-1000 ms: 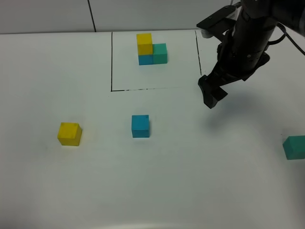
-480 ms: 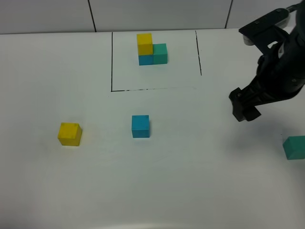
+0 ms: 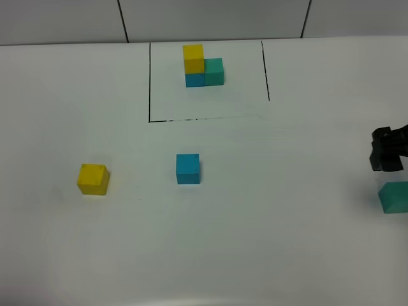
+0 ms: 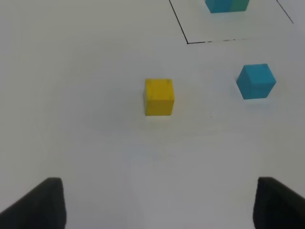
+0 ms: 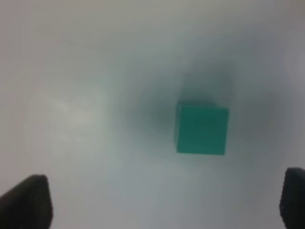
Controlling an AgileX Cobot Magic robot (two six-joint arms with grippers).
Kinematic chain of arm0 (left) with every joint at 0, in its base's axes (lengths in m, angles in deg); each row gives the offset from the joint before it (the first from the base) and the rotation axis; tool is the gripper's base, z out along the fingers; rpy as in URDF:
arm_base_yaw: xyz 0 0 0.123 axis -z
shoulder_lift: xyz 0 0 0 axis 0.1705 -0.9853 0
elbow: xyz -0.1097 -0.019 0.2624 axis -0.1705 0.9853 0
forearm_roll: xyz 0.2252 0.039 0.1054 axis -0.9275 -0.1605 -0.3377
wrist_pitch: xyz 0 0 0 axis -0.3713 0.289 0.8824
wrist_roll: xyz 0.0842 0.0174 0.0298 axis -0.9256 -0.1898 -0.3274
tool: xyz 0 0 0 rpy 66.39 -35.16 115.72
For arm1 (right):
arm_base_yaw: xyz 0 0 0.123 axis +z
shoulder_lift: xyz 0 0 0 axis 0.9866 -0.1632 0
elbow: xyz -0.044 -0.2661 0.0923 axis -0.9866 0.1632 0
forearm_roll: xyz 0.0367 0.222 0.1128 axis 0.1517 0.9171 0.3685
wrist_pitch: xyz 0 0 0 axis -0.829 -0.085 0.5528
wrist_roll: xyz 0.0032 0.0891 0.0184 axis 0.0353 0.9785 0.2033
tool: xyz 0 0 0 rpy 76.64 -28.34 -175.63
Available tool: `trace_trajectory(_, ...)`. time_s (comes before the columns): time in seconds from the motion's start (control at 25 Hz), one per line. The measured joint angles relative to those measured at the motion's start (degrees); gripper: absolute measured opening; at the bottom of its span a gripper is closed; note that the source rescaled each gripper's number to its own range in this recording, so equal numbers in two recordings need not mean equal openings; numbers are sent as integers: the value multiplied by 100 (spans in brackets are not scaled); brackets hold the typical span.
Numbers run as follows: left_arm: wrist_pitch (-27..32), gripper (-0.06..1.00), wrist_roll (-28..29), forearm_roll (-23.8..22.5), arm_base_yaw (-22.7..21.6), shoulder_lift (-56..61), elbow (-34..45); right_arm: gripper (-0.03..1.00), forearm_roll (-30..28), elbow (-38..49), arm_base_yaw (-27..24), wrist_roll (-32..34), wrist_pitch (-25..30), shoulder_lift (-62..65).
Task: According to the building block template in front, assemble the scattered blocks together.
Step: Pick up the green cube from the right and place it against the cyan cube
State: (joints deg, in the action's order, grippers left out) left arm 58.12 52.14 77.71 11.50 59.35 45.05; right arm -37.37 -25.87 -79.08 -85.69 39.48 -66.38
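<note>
1. So far nothing is joined: all three scattered blocks lie apart on the worktop (image 3: 268, 255).
2. On my left, my left hand (image 4: 157, 202) hangs open and empty, fingertips spread wide. The yellow cube (image 3: 93, 179) sits alone ahead of it, untouched.
3. Toward the middle, the blue cube (image 3: 188, 169) rests by itself, well apart from the yellow one, in front of the black frame.
4. Behind it, inside that frame, the building block template (image 3: 203, 65) shows my target: yellow on blue, teal-green alongside.
5. Far right, the teal-green cube (image 3: 394, 196) lies at the edge of the overhead view. My right hand (image 3: 386, 150) hovers near it, open, gripping nothing.
6. My judgement: every step is left. I must gather the three, set green beside blue, and stack yellow on top.
</note>
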Motion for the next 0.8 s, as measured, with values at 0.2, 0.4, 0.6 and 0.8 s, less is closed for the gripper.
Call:
trace_trajectory(0.2,0,70,0,0,0,0,0,92,12,362,-589,-165,-330,-26)
trace_trajectory(0.4,0,70,0,0,0,0,0,91,121,457,-838,-262,-578,-353)
trace_trajectory(0.6,0,70,0,0,0,0,0,90,258,457,-857,-283,-831,-1029)
trace_trajectory(0.8,0,70,0,0,0,0,0,89,288,457,-857,-353,-1139,-1555)
